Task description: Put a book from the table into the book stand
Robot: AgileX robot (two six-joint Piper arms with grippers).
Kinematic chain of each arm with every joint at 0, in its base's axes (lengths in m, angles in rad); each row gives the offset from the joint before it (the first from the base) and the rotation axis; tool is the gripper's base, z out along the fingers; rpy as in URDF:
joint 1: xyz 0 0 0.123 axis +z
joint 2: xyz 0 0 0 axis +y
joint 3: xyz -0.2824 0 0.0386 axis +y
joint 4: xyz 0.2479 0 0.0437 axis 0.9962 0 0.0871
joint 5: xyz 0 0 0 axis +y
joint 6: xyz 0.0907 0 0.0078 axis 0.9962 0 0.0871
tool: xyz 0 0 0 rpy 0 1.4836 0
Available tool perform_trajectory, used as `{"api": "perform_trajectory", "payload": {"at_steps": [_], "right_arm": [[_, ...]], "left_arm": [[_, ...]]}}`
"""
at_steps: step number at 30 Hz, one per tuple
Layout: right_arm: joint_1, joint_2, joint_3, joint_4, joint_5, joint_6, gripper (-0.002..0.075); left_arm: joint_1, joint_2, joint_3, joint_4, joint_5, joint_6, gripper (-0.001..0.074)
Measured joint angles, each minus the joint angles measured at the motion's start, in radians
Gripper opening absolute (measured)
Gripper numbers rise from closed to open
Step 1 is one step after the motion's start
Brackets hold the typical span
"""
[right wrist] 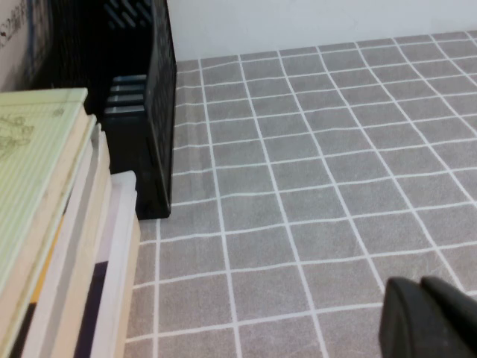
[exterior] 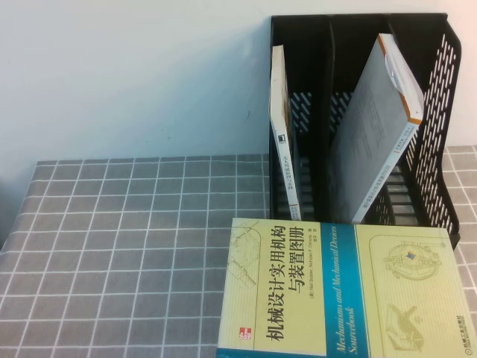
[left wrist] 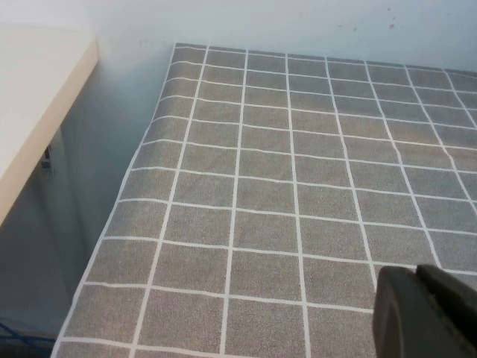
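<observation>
The thick yellow-green book [exterior: 335,294] lies flat on top of a stack of books [right wrist: 71,298] on the desk [exterior: 112,246], its far edge just in front of the black book stand [exterior: 436,134]. Its cover faces up, with the black Chinese title and the italic English line running across it. From the right wrist view the stack shows edge-on, with paler books beneath the green one, and the stack's far end sits close against the stand's front foot.

Inside the stand, a thin white book [exterior: 287,149] leans in the slot on the stand's left side, and a grey-covered book [exterior: 380,123] tilts across the middle slot, its top corner towards the stand's right wall.

The left hand [left wrist: 425,313] hovers over bare grid cloth, well away from the stand, fingers clenched together on nothing. The right hand [right wrist: 428,317] hangs above the cloth off to the stand's right; only its dark tips show and they appear pressed together, empty.
</observation>
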Motion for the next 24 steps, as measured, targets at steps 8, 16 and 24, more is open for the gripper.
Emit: {"api": "perform_trajectory", "payload": {"at_steps": [8, 16, 24], "right_arm": [[0.0, 0.0, 0.0, 0.0, 0.0, 0.0, -0.0003], [0.0, 0.0, 0.0, -0.001, 0.0, 0.0, -0.0003], [0.0, 0.0, 0.0, -0.002, 0.0, 0.0, -0.0003]], "left_arm": [[0.0, 0.0, 0.0, -0.001, 0.0, 0.001, -0.0003], [0.0, 0.0, 0.0, -0.002, 0.0, 0.005, -0.0003], [-0.002, 0.0, 0.0, 0.003, 0.0, 0.024, -0.0003]]}}
